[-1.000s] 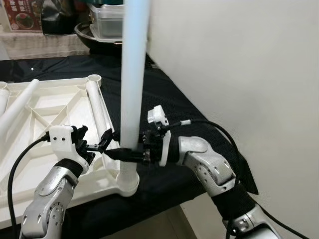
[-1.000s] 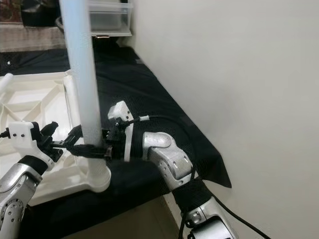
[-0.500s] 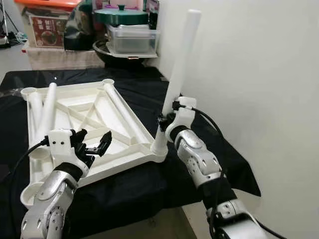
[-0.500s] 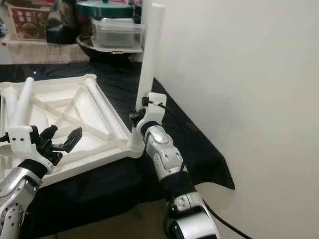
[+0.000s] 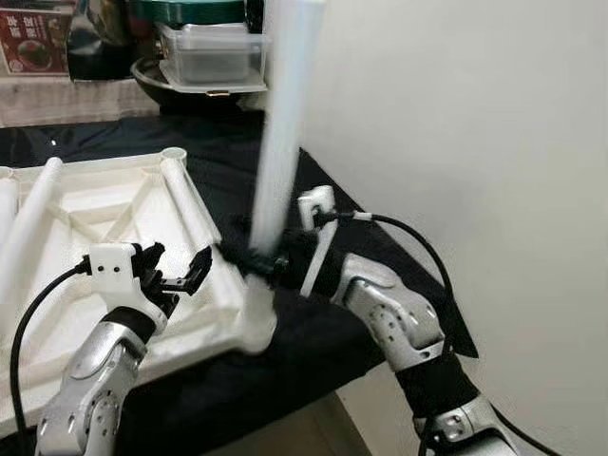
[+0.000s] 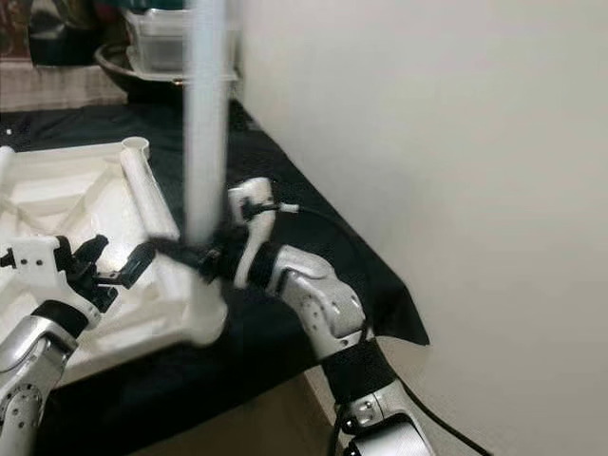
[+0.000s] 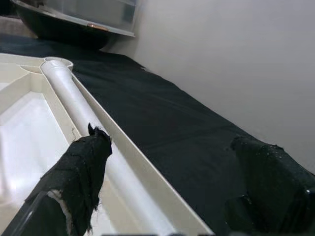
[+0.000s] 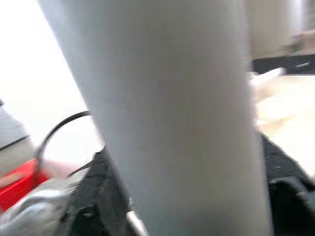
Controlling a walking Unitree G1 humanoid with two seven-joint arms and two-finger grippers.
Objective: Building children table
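An upturned white plastic tabletop (image 5: 104, 204) lies on a black cloth. A white leg tube (image 5: 285, 114) stands nearly upright in the near right corner socket (image 5: 255, 323), blurred and tilted slightly. My right gripper (image 5: 249, 258) is shut on the leg just above the socket; the right wrist view has the tube (image 8: 177, 123) close up between the black fingers (image 8: 103, 196). My left gripper (image 5: 180, 271) is open just left of the leg, over the tabletop's near rim. In the left wrist view its fingers (image 7: 78, 167) spread wide with nothing between them.
More white legs lie in the tabletop, one along its right rim (image 7: 74, 103) and others at the left (image 5: 28, 228). A white wall (image 5: 456, 142) stands close on the right. A clear box (image 5: 204, 52) and a dark bowl (image 5: 157, 76) sit beyond. The cloth's edge (image 5: 313, 380) drops off nearby.
The camera has swung closer and the views are blurred. My right gripper still holds the leg at the corner socket; the leg leans less than half a second ago. The left gripper stays open.
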